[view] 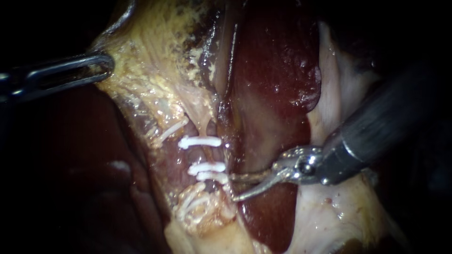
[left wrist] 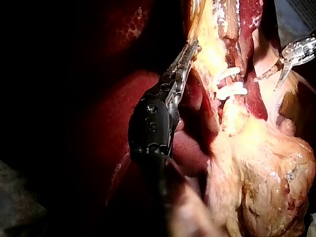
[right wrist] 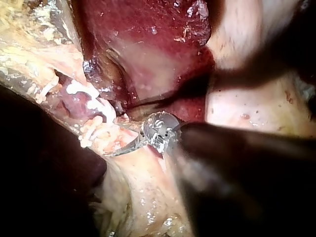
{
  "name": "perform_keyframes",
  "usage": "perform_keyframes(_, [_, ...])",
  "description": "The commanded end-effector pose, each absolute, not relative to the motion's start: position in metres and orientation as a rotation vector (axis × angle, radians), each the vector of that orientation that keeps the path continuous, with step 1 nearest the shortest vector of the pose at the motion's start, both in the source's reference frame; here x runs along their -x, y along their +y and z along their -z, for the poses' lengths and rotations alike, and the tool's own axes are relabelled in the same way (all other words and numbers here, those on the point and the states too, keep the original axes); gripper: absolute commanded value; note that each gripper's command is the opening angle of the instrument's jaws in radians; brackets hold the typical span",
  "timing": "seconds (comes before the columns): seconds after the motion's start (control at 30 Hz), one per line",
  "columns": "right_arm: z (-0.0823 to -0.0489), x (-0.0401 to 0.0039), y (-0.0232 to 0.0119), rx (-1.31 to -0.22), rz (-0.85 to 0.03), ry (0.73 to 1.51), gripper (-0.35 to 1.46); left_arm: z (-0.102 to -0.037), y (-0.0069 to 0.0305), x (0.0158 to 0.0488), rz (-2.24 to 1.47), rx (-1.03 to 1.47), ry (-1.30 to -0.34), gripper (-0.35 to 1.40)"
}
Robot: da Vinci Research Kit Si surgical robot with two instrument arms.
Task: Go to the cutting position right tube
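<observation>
Jaws parted and gripping nothing, the right instrument (view: 234, 188) sets its tips just beside the lower white clips (view: 208, 171) on the right tube (view: 207, 154). The left instrument (view: 104, 66) has its jaws clamped on yellowish tissue (view: 141, 70), well apart from the tube.

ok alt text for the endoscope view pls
My right instrument comes in from the right, jaws open, tips beside the lower white clips on a tube. My left instrument grips yellowish tissue at upper left, with dark red liver behind.
</observation>
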State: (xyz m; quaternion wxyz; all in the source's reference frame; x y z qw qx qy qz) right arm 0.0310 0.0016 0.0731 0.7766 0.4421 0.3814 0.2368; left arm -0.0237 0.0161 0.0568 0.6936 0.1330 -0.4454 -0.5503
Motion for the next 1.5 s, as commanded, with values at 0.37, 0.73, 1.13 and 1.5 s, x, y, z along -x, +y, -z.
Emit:
perform_keyframes(0.37, [-0.0742,-0.0322,0.0037,-0.916,-0.544,0.83,1.3,-0.0568,0.0161,0.0238,1.23,-0.295,-0.994,-0.35])
perform_keyframes(0.73, [-0.078,-0.0342,0.0038,-0.897,-0.548,0.818,1.31,-0.0568,0.016,0.0238,1.23,-0.294,-0.994,-0.35])
perform_keyframes(1.13, [-0.0818,-0.0377,0.0023,-0.905,-0.519,0.803,1.3,-0.0568,0.016,0.0238,1.23,-0.294,-0.994,-0.35])
perform_keyframes(1.5, [-0.0817,-0.0385,0.0023,-0.982,-0.496,0.858,1.26,-0.0568,0.016,0.0238,1.231,-0.294,-0.994,-0.35])
